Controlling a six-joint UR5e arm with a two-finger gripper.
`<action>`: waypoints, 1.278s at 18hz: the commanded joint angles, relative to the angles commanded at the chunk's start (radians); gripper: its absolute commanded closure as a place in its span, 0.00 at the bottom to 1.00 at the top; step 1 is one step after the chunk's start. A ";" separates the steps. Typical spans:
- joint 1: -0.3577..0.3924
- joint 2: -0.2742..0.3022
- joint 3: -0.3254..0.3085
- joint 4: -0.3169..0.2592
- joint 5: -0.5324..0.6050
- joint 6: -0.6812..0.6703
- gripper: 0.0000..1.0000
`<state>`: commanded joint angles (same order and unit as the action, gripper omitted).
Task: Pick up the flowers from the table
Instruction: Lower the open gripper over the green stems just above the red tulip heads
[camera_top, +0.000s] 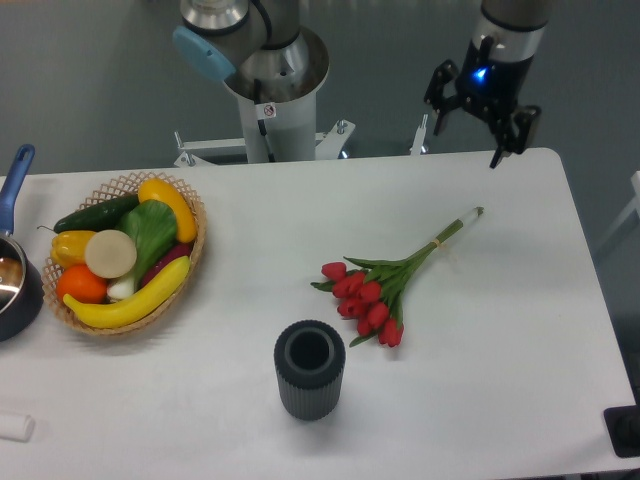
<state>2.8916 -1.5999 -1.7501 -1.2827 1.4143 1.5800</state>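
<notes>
My gripper hangs fingers spread over the table's upper-right edge; flowers lie centre-right, well apart from the vase and basket.

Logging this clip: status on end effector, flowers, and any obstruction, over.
End effector open, empty, above table's far edge. Flowers flat on table, untouched. Dark cylinder nearby, path not blocked.

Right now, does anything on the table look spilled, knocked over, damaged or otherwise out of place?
Nothing stands out. The flowers lie flat and intact on the table, the dark ribbed vase stands upright, and the vegetables sit inside the basket. The gripper hangs open above the far edge, holding nothing.
</notes>
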 joint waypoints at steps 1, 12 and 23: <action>0.000 -0.011 -0.017 0.028 0.002 -0.005 0.00; -0.046 -0.162 -0.074 0.149 0.006 -0.038 0.00; -0.104 -0.284 -0.126 0.292 0.005 -0.123 0.00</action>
<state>2.7873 -1.8836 -1.8761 -0.9911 1.4189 1.4573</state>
